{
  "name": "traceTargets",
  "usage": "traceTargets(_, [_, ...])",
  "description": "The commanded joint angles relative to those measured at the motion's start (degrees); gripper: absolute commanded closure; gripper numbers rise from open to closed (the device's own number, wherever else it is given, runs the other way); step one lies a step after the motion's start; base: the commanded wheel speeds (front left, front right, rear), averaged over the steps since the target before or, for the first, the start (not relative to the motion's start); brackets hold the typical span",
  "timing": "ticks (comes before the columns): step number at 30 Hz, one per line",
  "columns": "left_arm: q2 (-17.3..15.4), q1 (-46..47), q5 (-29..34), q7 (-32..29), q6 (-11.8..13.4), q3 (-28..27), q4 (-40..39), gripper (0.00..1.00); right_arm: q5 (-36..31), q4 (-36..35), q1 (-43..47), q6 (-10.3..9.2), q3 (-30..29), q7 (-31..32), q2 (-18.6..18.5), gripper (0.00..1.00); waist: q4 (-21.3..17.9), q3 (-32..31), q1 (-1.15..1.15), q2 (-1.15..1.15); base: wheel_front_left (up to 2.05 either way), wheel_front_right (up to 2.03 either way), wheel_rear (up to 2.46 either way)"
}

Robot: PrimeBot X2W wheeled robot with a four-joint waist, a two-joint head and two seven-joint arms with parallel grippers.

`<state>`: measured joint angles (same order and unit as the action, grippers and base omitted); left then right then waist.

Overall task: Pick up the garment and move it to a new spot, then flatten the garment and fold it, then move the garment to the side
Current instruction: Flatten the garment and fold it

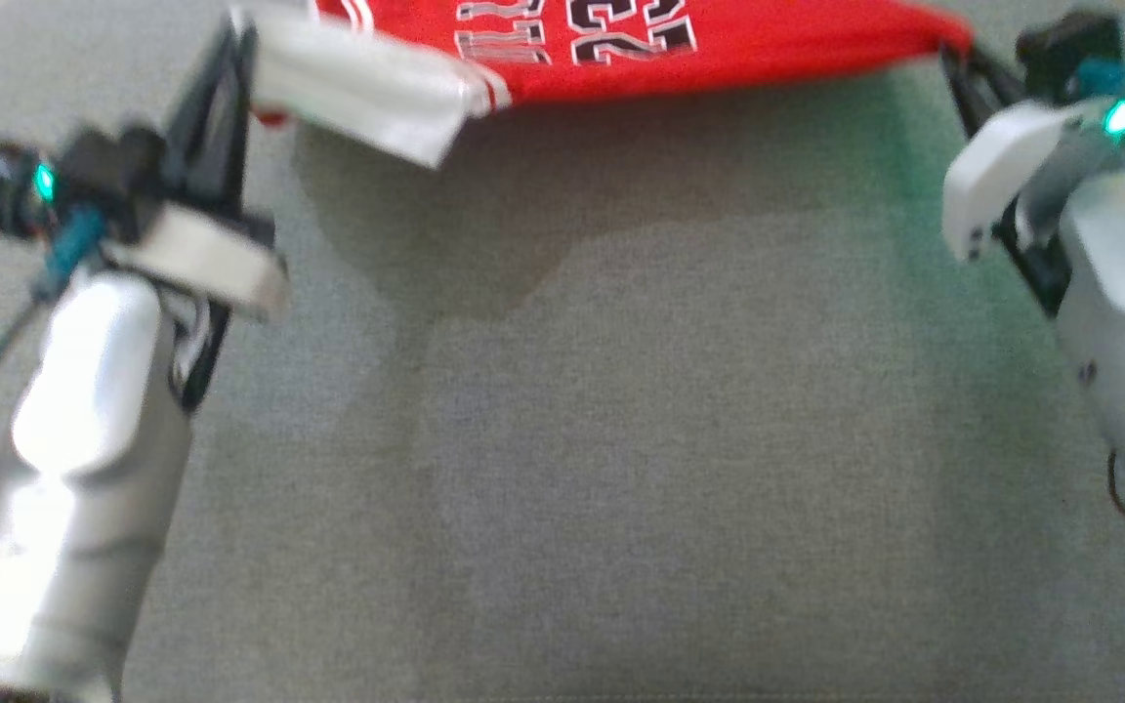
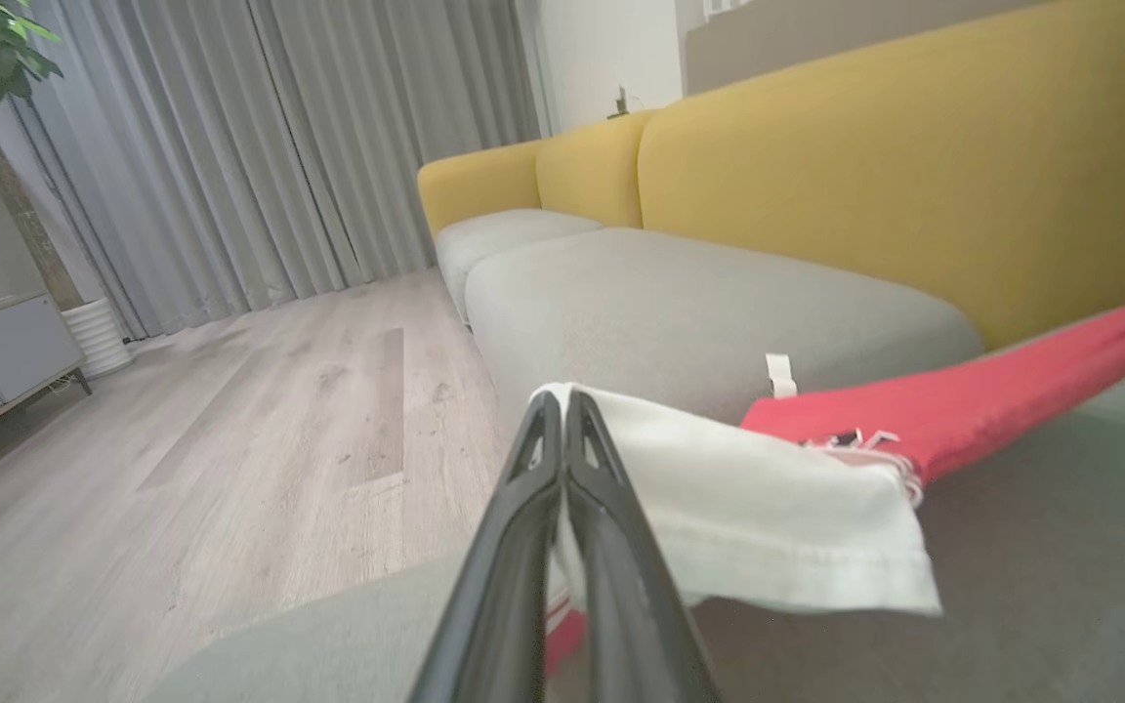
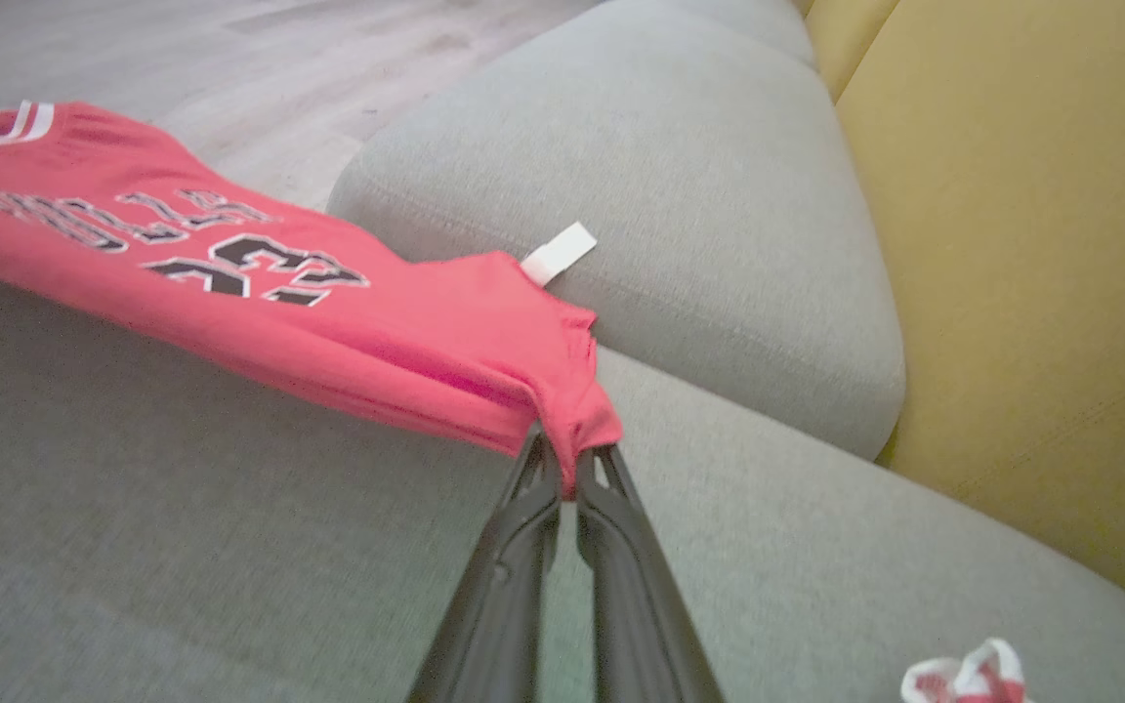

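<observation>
— Where's the garment (image 1: 621,54)?
— It's a red jersey with black-and-white lettering, strung across the far side of the grey sofa seat (image 1: 670,439) and pulled taut between both arms.
— What have the left fingers (image 2: 529,459) got?
— They're pressed together on its white sleeve (image 2: 768,498), which flops loose past the tips.
— And the right fingers (image 3: 523,493)?
— Pinched tight on a bunched red corner at the other end. A small white tag (image 3: 559,253) shows just beyond.
— Anything else about?
— The yellow backrest (image 2: 865,176) runs behind the seat. A wooden floor (image 2: 230,439) and grey curtains (image 2: 230,146) lie beyond. A small red-and-white scrap (image 3: 963,679) sits on the seat near the right arm.
</observation>
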<state>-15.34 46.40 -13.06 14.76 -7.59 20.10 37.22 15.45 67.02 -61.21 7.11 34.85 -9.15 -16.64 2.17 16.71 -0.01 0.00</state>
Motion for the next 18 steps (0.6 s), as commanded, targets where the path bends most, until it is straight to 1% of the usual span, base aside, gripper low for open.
traceTargets(1, [-3.9, -0.8, -0.1, 0.2, 0.1, -0.9, -2.5, 1.0, 2.5, -2.3, 2.2, 0.37, 2.5, 1.6, -0.6, 1.0, 0.3, -2.0, 0.01, 0.0, 0.0, 0.0, 0.0])
traceTargets(3, [-5.1, -4.0, -0.6, 0.2, 0.1, 0.2, -3.2, 1.0, 6.2, -4.4, 4.7, 0.37, 5.8, 4.3, -1.8, 1.0, 0.5, -3.4, 0.01, 0.0, 0.0, 0.0, 0.0])
traceTargets(5, [-6.4, -6.7, -1.5, 0.1, 0.1, 1.3, -3.9, 1.0, 9.4, -6.9, 6.9, 0.37, 9.3, 7.2, -3.9, 1.0, 0.8, -4.8, 0.01, 0.0, 0.0, 0.0, 0.0])
traceTargets(9, [-9.2, -11.8, -3.5, -2.5, 0.1, 4.0, -7.2, 1.0, 16.8, -12.7, 10.5, 0.37, 14.4, 11.9, -8.3, 1.0, 1.0, -7.5, 0.01, 0.0, 0.0, 0.0, 0.0])
traceTargets(15, [-13.4, -19.3, -6.7, -8.3, 0.1, 7.9, -16.3, 1.0, 28.1, -22.2, 16.8, 0.37, 19.6, 19.4, -14.7, 1.0, 1.6, -10.6, 0.01, 0.0, 0.0, 0.0, 0.0])
traceTargets(18, [-15.5, -23.0, -8.0, -11.5, 0.1, 8.9, -21.2, 1.0, 32.3, -27.1, 19.0, 0.37, 21.5, 21.8, -18.1, 1.0, 1.5, -11.8, 0.01, 0.0, 0.0, 0.0, 0.0])
